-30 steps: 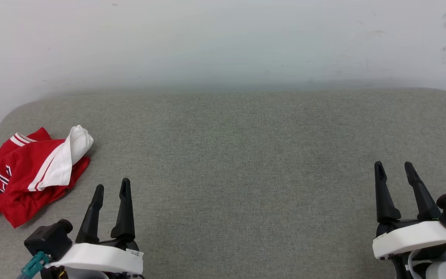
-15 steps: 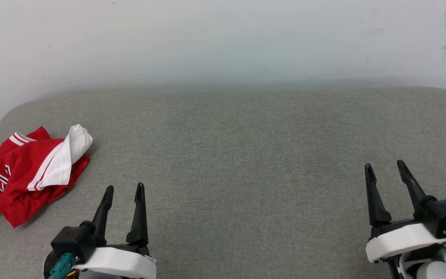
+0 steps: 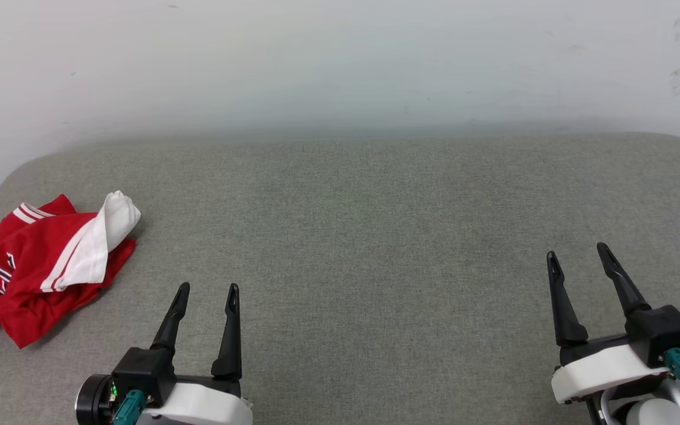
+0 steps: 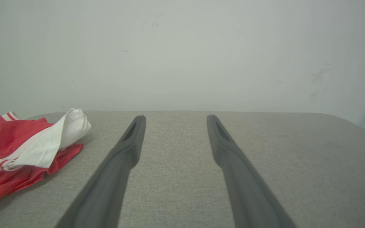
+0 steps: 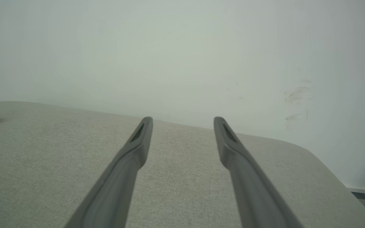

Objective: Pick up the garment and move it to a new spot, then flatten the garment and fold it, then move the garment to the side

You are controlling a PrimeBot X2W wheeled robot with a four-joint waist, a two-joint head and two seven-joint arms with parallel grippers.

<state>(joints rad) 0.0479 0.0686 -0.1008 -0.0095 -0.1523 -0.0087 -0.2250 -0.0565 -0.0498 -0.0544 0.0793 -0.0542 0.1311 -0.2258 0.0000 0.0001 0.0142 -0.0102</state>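
Grey fabric covers the bench (image 3: 375, 224), where the red BULLS T-shirt (image 3: 33, 265) lies crumpled near its left edge, left gripper (image 3: 207, 288) and right gripper (image 3: 576, 251) empty, jaws spread, so seemingly every step awaits.

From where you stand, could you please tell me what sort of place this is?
Likely an indoor garment-folding setup: a grey upholstered surface against a scuffed white wall, holding a crumpled garment.
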